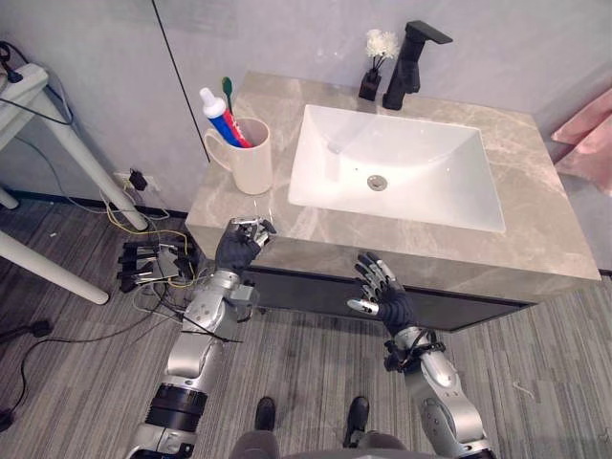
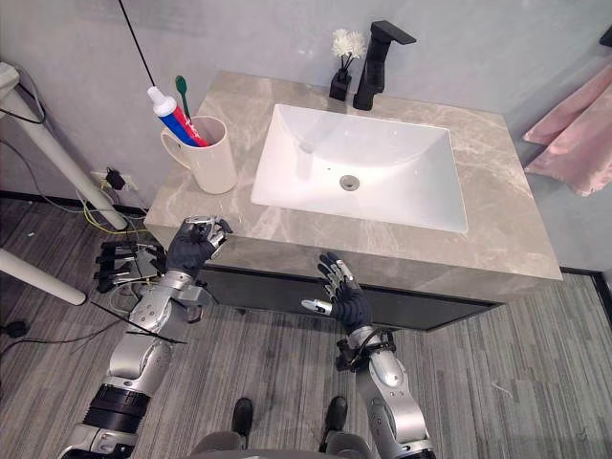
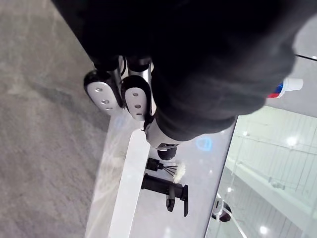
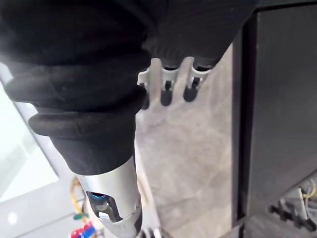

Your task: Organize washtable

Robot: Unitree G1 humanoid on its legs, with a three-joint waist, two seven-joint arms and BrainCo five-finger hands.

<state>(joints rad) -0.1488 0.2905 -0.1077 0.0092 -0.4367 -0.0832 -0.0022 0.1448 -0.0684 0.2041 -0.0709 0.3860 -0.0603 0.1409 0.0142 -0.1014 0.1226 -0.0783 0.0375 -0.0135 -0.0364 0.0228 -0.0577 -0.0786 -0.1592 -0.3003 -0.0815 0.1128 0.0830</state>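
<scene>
A grey marble counter (image 1: 535,239) holds a white sink (image 1: 430,182). Behind the sink stand a black faucet (image 1: 409,62) and a small black vase with white flowers (image 1: 373,76). At the counter's left end a cream mug (image 1: 251,158) holds a tube of toothpaste (image 1: 222,117) and a green toothbrush (image 1: 229,91). My left hand (image 1: 239,247) is at the counter's front left corner, fingers curled, holding nothing. My right hand (image 1: 384,295) hovers in front of the counter's front edge below the sink, fingers spread and straight, empty.
A dark cabinet front (image 1: 306,292) runs under the counter. A white table's legs (image 1: 67,143) stand at the left, with loose cables and a power strip (image 1: 153,263) on the floor beside them. Pink cloth (image 1: 588,139) hangs at the right.
</scene>
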